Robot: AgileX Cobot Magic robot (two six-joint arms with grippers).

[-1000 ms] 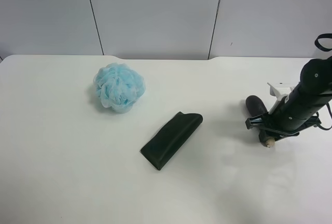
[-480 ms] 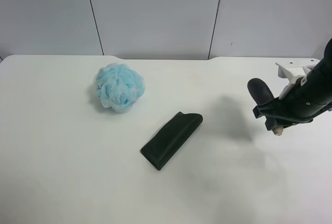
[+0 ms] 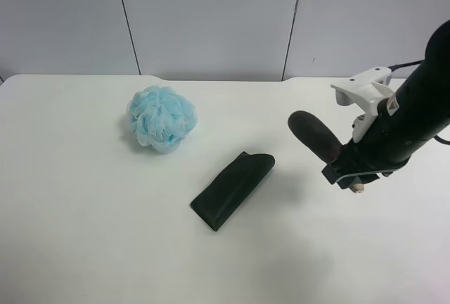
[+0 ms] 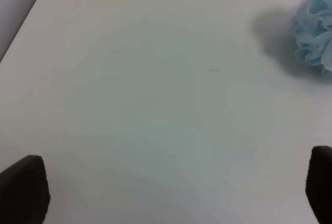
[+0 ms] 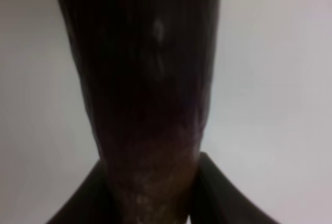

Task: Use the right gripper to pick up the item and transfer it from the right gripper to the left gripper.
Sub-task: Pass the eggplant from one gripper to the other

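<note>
My right gripper point(image 3: 346, 170), on the arm at the exterior high view's right, is shut on the eggplant point(image 3: 314, 135) and holds it in the air above the table, dark end up and toward the middle, pale tip point(image 3: 358, 188) down. In the right wrist view the dark purple eggplant point(image 5: 145, 79) fills the frame between the two black fingers point(image 5: 83, 200). My left gripper point(image 4: 171, 193) is open and empty, its fingertips point(image 4: 23, 187) wide apart above bare white table. It is out of the exterior high view.
A dark green folded cloth point(image 3: 233, 189) lies mid-table, left of the held eggplant. A light blue mesh pouf point(image 3: 162, 117) sits further left and back; it also shows in the left wrist view point(image 4: 314, 35). The white table point(image 3: 84, 233) ends at a grey wall.
My right gripper has lifted the eggplant off the table and carried it up and to the left, toward the table's middle. The cloth and pouf have not moved.
</note>
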